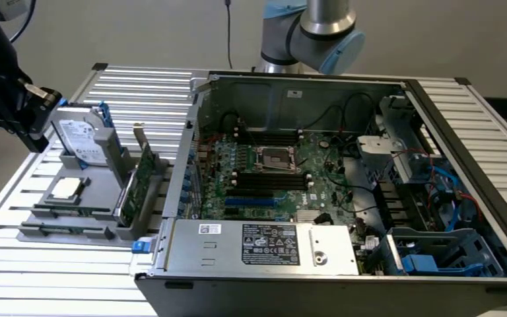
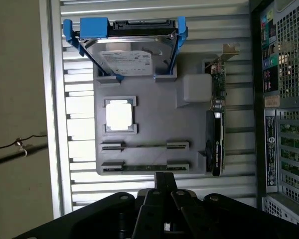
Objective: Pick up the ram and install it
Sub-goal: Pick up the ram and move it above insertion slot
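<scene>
1. The ram (image 2: 144, 167) sits on edge in the grey tray (image 2: 154, 129), its ends held in small brackets (image 2: 178, 166). A second stick (image 2: 144, 146) lies parallel, just beside it. Neither is lifted, so I judge the pick-up not yet made.
2. The gripper (image 2: 164, 183) hangs above the tray's edge, nearest the first stick but apart from it. Its fingers are together.
3. As I read it, a grasp calls for coming straight down over the stick's middle, squared to its thin top edge and clear of both brackets.
4. The CPU (image 2: 120, 115) lies beyond the second stick, and the hard drive (image 2: 134, 55) stands at the tray's far end. The card (image 2: 217, 149) stands upright just beside one end of the sticks and is the likeliest thing to snag.
5. The case (image 1: 263, 99) lies open near the tray, towards the exterior view's right. The black slots (image 1: 271, 177) on the motherboard (image 1: 324, 191) look bare, with the socket (image 1: 276, 157) between their banks. The case wall stands between tray and board.
</scene>
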Available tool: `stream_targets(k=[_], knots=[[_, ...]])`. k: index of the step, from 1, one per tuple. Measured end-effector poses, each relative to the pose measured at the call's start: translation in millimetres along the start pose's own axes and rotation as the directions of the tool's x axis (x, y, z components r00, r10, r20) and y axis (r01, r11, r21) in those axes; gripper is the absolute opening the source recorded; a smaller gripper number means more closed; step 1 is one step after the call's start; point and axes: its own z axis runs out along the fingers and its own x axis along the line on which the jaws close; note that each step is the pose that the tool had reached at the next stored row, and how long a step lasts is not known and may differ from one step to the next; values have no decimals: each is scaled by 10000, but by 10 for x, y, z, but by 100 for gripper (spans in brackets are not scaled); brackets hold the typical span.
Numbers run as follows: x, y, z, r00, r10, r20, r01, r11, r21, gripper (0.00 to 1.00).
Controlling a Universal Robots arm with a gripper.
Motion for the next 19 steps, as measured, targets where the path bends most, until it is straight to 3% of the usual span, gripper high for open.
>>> stream_targets(k=[5,10,15,19], knots=[[1,-5,9,9999,-138,-37,139,9999,3,11],[2,-5,13,9948,-1014,-77,1014,9948,5,11],[1,-5,15,9813,-1919,-119,1919,9814,5,11],[1,-5,19,9647,-2629,-153,2629,9648,2,11]])
